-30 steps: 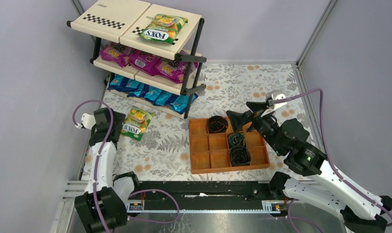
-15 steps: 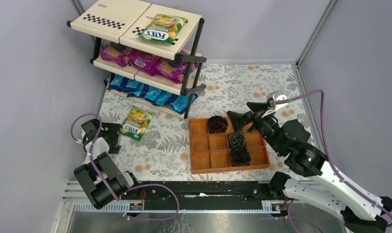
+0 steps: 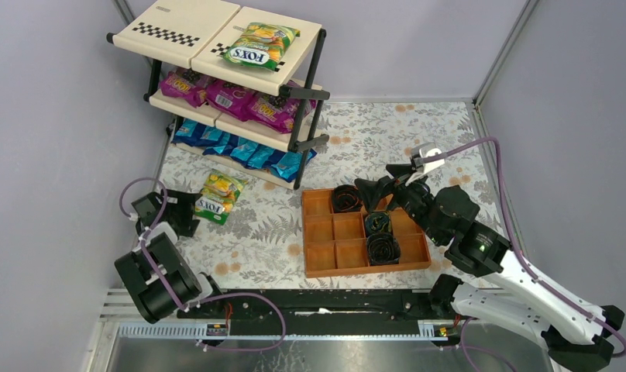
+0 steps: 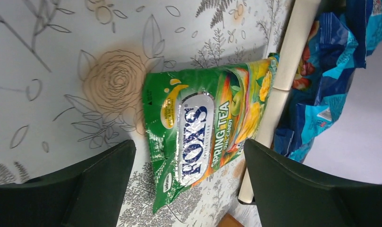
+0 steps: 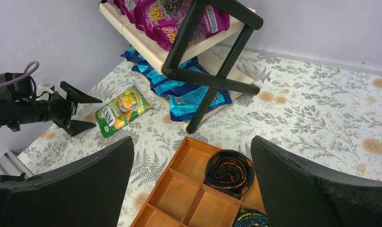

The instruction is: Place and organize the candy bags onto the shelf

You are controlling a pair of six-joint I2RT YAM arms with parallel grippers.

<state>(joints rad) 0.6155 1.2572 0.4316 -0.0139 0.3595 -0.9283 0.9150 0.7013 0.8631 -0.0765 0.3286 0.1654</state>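
Showed one green-yellow candy bag (image 3: pixel 214 198) loose on the floral table (image 3: pixel 387 132), face up with the "FOX'S" lettering legible, just in front of the middle of the shelf (image 3: pixel 170 27); in the left wrist view, placed its far end at the edge of the bottom panel, contact not resolvable. Found on the shelf itself a second green-yellow bag (image 3: pixel 259 45) on the right half of the top tier, a row of magenta-purple bags (image 3: pixel 231 94) across the middle tier, and a row of blue bags (image 3: pixel 240 149) across the bottom tier, some overhanging the front edge. Judged the task as nearly finished: blue and magenta tiers filled, one green-yellow packet shelved, one left to lift, most plausibly to the top tier beside its match, with the left half of that tier bare. Caught the left gripper (image 3: pixel 187 215) low over the table and aimed at the loose bag, fingers spread wide to either side of it, grasping nothing. Caught the right gripper (image 3: pixel 376 177) well apart from the bag, above the far edge of the orange-brown compartment tray (image 3: pixel 306 232) holding dark coiled rolls (image 3: pixel 346 198), likewise spread and empty.
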